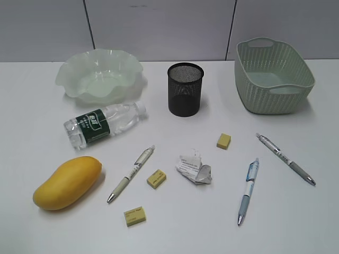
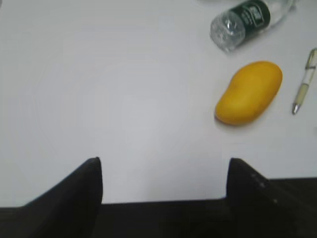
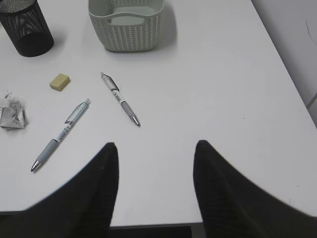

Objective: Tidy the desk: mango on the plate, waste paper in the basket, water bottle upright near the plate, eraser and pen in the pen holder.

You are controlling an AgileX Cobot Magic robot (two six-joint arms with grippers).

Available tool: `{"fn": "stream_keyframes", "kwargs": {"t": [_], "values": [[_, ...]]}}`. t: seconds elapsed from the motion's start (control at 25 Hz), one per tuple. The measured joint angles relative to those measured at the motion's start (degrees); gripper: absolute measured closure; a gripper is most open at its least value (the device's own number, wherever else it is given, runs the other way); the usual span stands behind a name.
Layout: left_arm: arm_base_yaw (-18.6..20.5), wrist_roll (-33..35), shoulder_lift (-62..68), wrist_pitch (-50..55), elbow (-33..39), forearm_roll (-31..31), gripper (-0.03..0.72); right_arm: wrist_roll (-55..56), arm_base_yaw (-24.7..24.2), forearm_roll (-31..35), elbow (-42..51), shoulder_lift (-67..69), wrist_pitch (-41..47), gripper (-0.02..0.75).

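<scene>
On the white desk (image 1: 175,233) the yellow mango (image 1: 67,182) lies front left, with the water bottle (image 1: 106,124) on its side behind it. The ruffled plate (image 1: 100,74) stands empty at the back left, the black mesh pen holder (image 1: 185,89) mid back, the basket (image 1: 273,76) back right. The waste paper (image 1: 194,169) lies mid desk. Three erasers (image 1: 223,141) (image 1: 156,179) (image 1: 134,216) and three pens (image 1: 131,173) (image 1: 248,190) (image 1: 286,157) lie loose. My left gripper (image 2: 163,166) is open, left of the mango (image 2: 249,92). My right gripper (image 3: 156,148) is open, near two pens (image 3: 120,98) (image 3: 62,134). Neither gripper shows in the exterior view.
The desk's right edge (image 3: 292,89) and front edge (image 3: 148,225) show in the right wrist view. A grey panelled wall (image 1: 159,26) stands behind the desk. In the left wrist view the bottle (image 2: 247,20) lies beyond the mango, and a pen (image 2: 304,82) lies to its right.
</scene>
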Motion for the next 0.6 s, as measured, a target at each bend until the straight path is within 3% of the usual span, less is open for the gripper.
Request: {"fn": "stream_keyframes", "kwargs": {"t": [0.16,0.36,0.6], "values": [[0.0,0.0,15.7,1.7,-5.3,-3.1,0.099,0.0,0.0,0.0,0.0,0.0,0.0,0.342],[-0.9,0.0,31.1,1.8,-10.9,-2.1,0.099,0.0,0.0,0.0,0.0,0.0,0.0,0.342],[-9.2,1.3,40.8,-3.6,-12.9,-0.8,0.024,0.0,0.0,0.0,0.0,0.0,0.0,0.344]]}}
